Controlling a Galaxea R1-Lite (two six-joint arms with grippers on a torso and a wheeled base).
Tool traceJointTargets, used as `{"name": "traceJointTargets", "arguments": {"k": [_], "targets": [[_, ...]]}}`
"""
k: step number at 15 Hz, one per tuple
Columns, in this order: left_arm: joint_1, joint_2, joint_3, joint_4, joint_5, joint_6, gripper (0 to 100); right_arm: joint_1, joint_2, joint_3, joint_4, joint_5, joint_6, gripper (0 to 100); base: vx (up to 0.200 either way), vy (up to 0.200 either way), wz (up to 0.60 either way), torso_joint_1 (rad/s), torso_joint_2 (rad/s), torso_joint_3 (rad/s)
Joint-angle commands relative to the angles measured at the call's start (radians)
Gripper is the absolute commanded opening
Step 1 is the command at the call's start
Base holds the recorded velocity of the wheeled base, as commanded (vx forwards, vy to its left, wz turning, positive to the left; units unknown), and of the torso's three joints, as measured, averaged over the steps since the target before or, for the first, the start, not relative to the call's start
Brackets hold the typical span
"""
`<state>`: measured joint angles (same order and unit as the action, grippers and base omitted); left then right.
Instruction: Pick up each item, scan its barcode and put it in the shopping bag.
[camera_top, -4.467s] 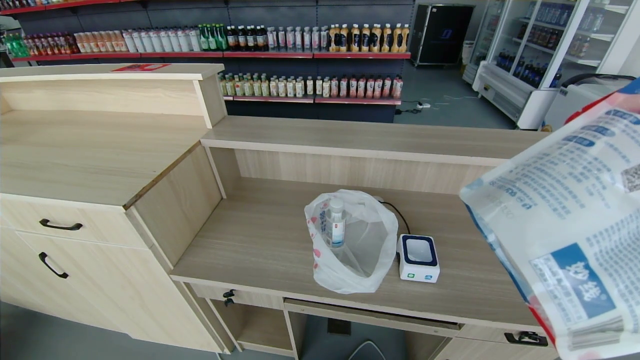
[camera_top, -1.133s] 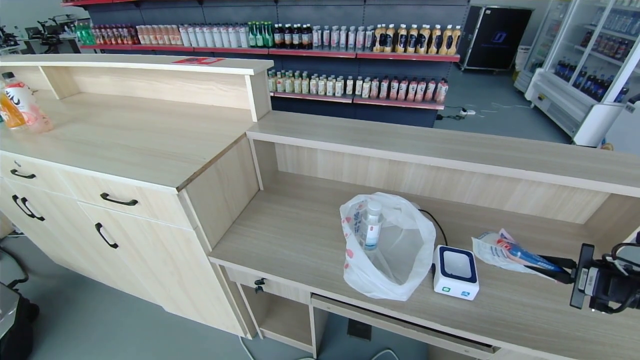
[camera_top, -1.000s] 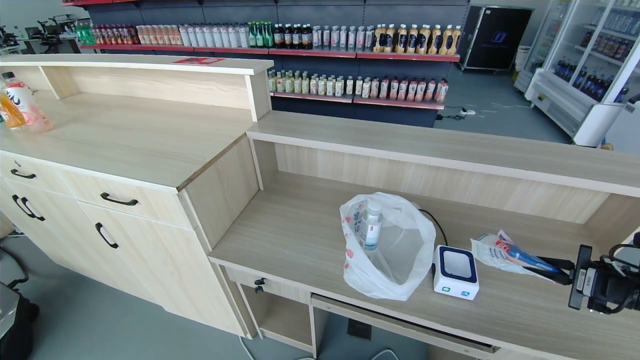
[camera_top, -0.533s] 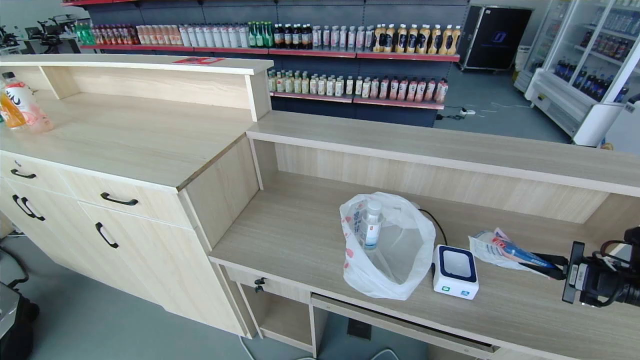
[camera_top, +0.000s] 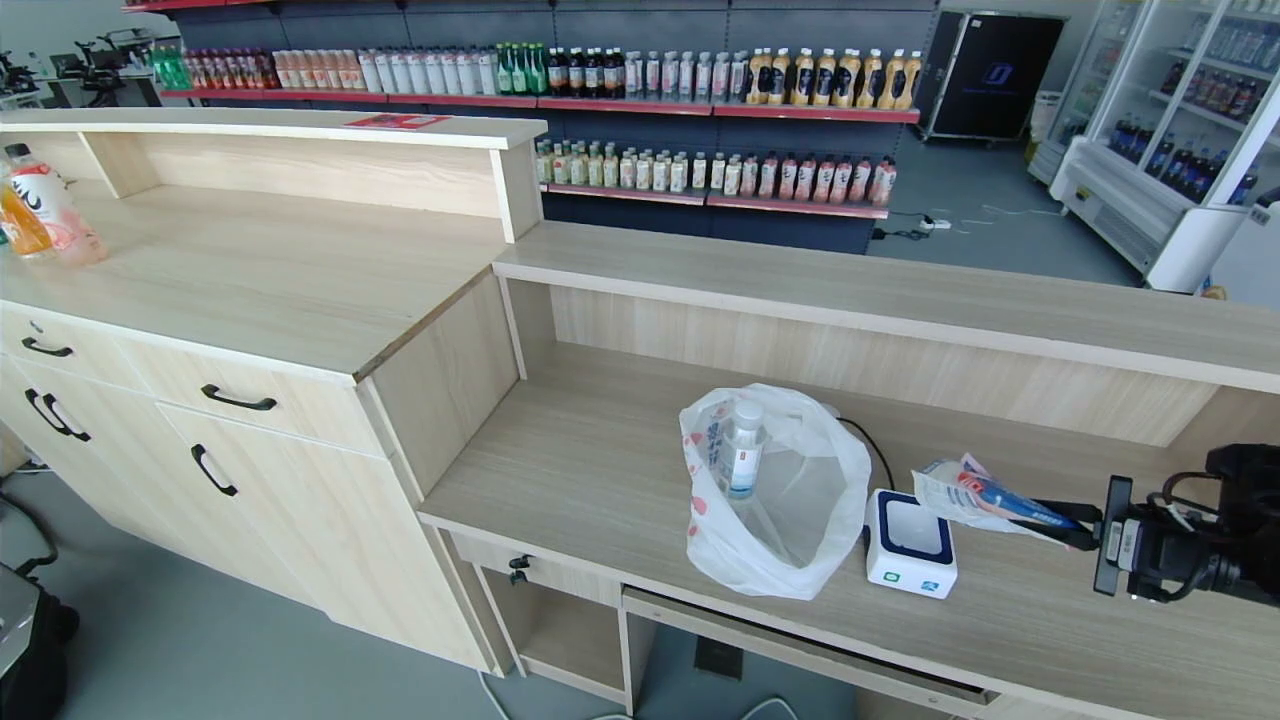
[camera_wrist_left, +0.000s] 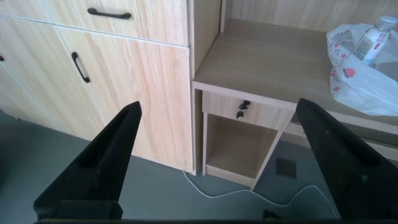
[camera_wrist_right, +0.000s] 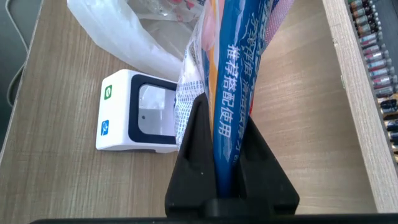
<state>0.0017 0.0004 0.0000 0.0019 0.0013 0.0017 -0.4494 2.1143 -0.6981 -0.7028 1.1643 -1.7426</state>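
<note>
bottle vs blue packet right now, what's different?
The bottle stands upright inside the shopping bag; the blue packet is outside it, clamped in the right gripper near the scanner. The bottle is clear; the blue packet is flat and printed. Both are over the counter.

Right gripper reaching in level from right, jaws clamped on packet. Left gripper: jaws spread wide.

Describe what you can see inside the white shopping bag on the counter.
Inside the shopping bag a clear, white-capped bottle stands roughly upright. The bag's crumpled front wall covers its floor, so anything lying there cannot be seen.
</note>
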Motion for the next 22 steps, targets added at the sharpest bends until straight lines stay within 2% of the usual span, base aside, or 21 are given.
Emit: {"name": "traceJointTargets", "arguments": {"k": [1, 22], "targets": [[0.000, 0.000, 0.000, 0.000, 0.000, 0.000, 100, 0.005, 0.015, -0.015, -0.001, 0.000, 0.000, 0, 0.000, 0.000, 0.00, 0.000, 0.00, 0.000], [0.000, 0.000, 0.000, 0.001, 0.000, 0.000, 100, 0.072, 0.102, -0.115, 0.000, 0.000, 0.012, 0, 0.000, 0.000, 0.00, 0.000, 0.00, 0.000]]}}
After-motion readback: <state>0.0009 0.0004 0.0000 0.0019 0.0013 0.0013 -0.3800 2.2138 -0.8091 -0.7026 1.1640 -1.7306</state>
